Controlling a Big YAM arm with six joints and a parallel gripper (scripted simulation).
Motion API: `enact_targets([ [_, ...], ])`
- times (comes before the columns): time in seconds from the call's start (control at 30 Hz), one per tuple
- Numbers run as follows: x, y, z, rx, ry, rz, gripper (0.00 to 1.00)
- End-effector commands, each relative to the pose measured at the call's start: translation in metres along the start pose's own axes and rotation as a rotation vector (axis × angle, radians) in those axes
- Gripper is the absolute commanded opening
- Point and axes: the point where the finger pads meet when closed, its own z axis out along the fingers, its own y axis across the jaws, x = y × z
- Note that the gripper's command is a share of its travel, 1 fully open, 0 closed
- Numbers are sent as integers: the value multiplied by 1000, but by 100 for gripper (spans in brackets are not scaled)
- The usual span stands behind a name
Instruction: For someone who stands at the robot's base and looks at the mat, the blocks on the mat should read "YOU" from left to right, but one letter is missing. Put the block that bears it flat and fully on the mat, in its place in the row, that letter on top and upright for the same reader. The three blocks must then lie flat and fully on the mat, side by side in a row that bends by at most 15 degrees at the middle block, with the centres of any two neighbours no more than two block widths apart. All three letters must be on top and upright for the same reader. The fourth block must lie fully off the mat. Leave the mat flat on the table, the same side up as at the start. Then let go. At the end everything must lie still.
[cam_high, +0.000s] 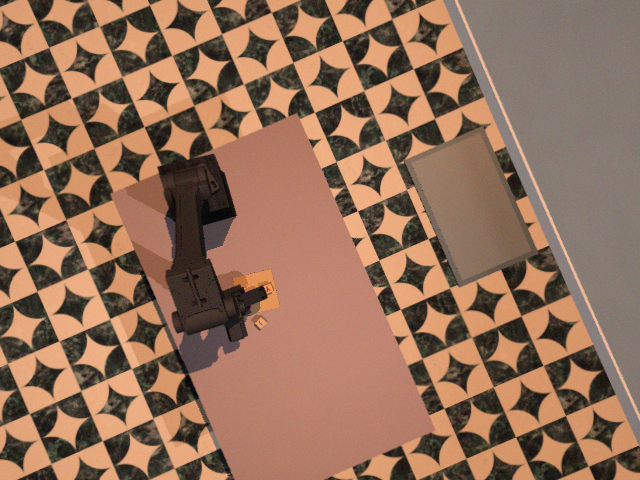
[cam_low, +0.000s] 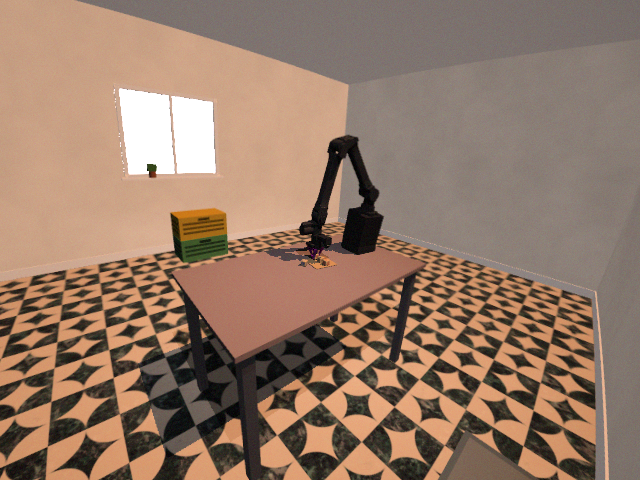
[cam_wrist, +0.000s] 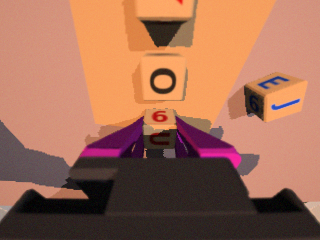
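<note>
In the wrist view my gripper (cam_wrist: 159, 120) is shut on a small wooden block (cam_wrist: 159, 128). The block shows a red 6 on its top face and a dark U lying on its side on the face toward the camera. It hangs at the near edge of the orange mat (cam_wrist: 170, 55); I cannot tell if it touches the mat. Just beyond it on the mat lies the O block (cam_wrist: 163, 80), and past that the Y block (cam_wrist: 165, 7), cut off by the frame's top. In the top view the arm hides part of the mat (cam_high: 258, 285).
A fourth block (cam_wrist: 276, 97) with a blue E and J lies tilted on the bare table to the right of the mat; it also shows in the top view (cam_high: 260, 322). The robot's base (cam_high: 204, 188) stands on the table behind the mat.
</note>
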Motion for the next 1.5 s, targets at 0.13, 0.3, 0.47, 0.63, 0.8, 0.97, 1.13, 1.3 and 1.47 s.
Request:
enact_targets([
  [0.13, -6, -14, -7, 31, 0, -4, 25],
  [0.3, -6, -14, -7, 31, 0, -4, 25],
  [0.47, -6, -16, -7, 32, 0, -4, 25],
  [0.63, -8, -19, -9, 32, 0, -3, 25],
  [0.8, -8, -20, -9, 29, 0, -3, 25],
  [0.97, -8, -15, -9, 22, -1, 1, 25],
  [1.13, -8, -15, -9, 24, -1, 1, 25],
  [1.3, -8, -15, -9, 24, -1, 1, 25],
  [1.47, -8, -15, -7, 23, -1, 1, 25],
])
